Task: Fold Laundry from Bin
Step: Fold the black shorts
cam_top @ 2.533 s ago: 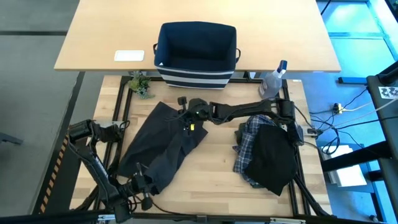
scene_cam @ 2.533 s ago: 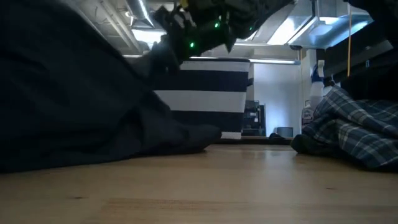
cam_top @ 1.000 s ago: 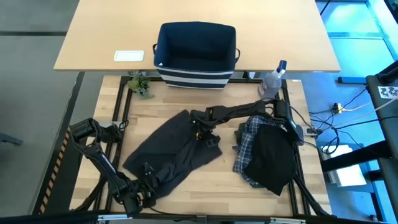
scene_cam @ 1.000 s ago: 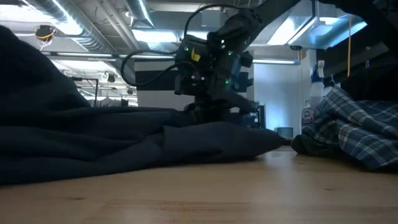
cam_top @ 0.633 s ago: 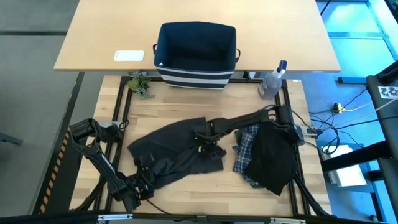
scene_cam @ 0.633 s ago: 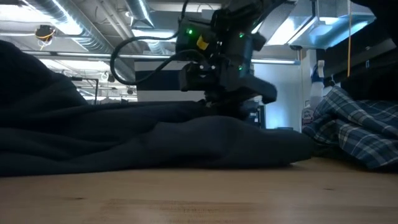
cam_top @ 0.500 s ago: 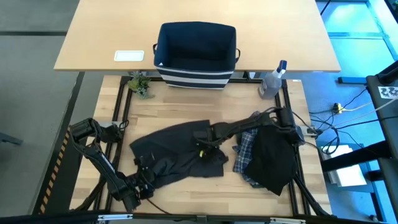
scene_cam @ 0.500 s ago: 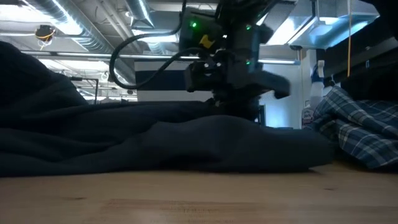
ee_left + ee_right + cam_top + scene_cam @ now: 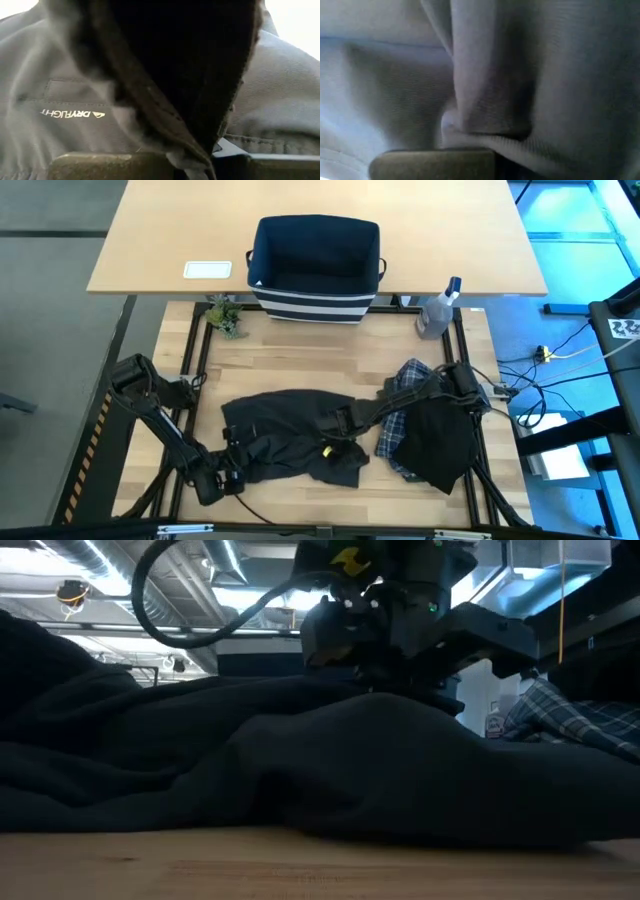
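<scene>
The dark navy garment [image 9: 290, 435] lies spread across the near half of the wooden table. My left gripper [image 9: 228, 468] is shut on its near left part. My right gripper [image 9: 332, 432] is shut on its right part and rises above the cloth in the low view [image 9: 398, 688]. A blue-and-white plaid shirt [image 9: 398, 402] lies at the right with a black garment [image 9: 435, 435] on top of it. The bin [image 9: 317, 268], navy with white stripes, stands on the far table with its opening up. My left gripper pinches a raised fold of the dark garment [image 9: 186, 142] between its two fingers, coming slanting down from the table's near left. The rest of the garment lies on the table, and a printed label [image 9: 72, 114] shows beyond the fold. My right gripper pinches a bunched fold of the dark garment [image 9: 480, 131] between its fingers, from above, pointing steeply down. The cloth around the fold rests on the table in a low hump [image 9: 380, 755].
A clear spray bottle [image 9: 438, 310] stands at the far right of the wooden table and a small plant [image 9: 226, 316] at the far left. A white card [image 9: 208, 270] lies on the far table left of the bin. Bare wood shows between garment and bin.
My right gripper has gone toward the table's near edge and a little to the right, shut on the cloth, and has rolled. It has drawn the garment's far end along. The garment, which ran slantwise before, now lies crosswise and nearer the front. My left gripper has kept its hold.
</scene>
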Controlling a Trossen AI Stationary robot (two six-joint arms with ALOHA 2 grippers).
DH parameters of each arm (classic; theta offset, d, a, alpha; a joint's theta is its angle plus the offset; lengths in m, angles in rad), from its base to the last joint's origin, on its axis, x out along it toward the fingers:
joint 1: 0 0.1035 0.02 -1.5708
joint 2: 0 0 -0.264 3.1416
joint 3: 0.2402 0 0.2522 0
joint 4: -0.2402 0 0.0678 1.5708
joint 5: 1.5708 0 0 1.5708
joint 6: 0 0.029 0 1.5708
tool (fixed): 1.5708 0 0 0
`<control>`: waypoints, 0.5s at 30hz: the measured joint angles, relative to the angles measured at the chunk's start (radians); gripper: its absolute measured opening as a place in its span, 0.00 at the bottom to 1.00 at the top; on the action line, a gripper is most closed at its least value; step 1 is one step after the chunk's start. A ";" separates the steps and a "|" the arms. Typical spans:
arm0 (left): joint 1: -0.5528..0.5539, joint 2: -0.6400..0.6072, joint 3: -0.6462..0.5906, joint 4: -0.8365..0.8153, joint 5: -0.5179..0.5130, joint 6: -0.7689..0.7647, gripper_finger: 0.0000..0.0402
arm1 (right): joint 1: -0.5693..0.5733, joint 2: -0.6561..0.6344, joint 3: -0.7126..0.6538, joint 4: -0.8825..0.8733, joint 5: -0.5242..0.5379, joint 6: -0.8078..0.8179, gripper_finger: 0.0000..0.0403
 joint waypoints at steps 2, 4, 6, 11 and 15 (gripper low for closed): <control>0.016 -0.036 -0.027 0.025 0.036 0.041 0.01 | 0.006 0.000 -0.003 0.007 0.002 0.025 0.00; 0.032 -0.072 -0.049 0.030 0.080 0.074 0.01 | 0.010 -0.006 -0.021 0.042 0.002 0.052 0.00; 0.040 -0.112 -0.075 0.030 0.113 0.096 0.01 | 0.016 -0.030 -0.069 0.101 0.004 0.082 0.00; 0.030 -0.198 -0.140 0.017 0.120 0.100 0.01 | 0.015 -0.131 -0.258 0.317 0.000 0.177 0.00; 0.041 -0.248 -0.185 0.032 0.122 0.101 0.01 | 0.016 -0.216 -0.402 0.503 0.001 0.237 0.00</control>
